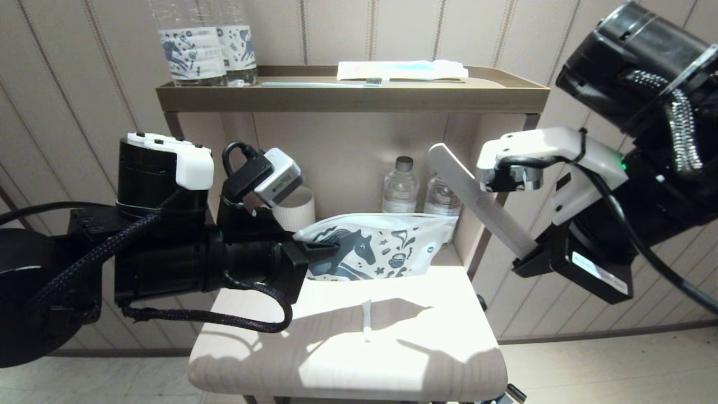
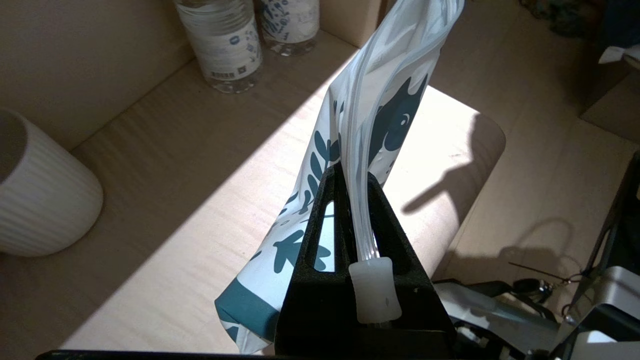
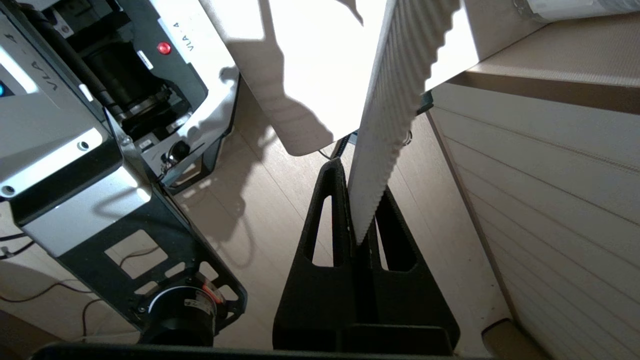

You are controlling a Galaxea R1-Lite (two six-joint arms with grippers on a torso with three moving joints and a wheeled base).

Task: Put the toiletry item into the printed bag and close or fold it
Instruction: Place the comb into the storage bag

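1. Left hand (image 1: 305,252), closed tight on the zip-strip end of the flat white plastic pouch printed with a dark blue horse, cup and stars (image 1: 376,247); pouch held off the pale wooden desk (image 1: 426,331), standing on edge, printed face toward the camera, zip strip along its top.
2. Seen from the left wrist: both dark fingers (image 2: 320,235) clamped either side of the zip track, the whitish slider tab (image 2: 374,295) sitting right at the fingers; mouth of the pouch looks slightly parted further along (hard to judge how far).
3. Right hand (image 1: 527,252), closed on the lower end of the narrow, flat, ridged white stick with a rounded tip (image 1: 477,196); stick raised in the air, slanting up and toward the pouch, its tip above and just beside the pouch's free end, not touching.
4. On the desk below the pouch, a small thin white sliver (image 1: 367,320), unidentifiable. Behind: small clear water bottles (image 1: 400,188), a ribbed white cup (image 1: 297,210). On the brown upper shelf (image 1: 348,98): two printed-label bottles (image 1: 207,47), a white packet with a light-blue band (image 1: 401,70).
5. Step in hand, as judged: carrying the stick to the pouch mouth, insertion not yet done.
6. Next move likely calls for tipping the stick's rounded end down into the zip opening, needing a mouth wide enough, then sliding in, releasing, closing the zip.
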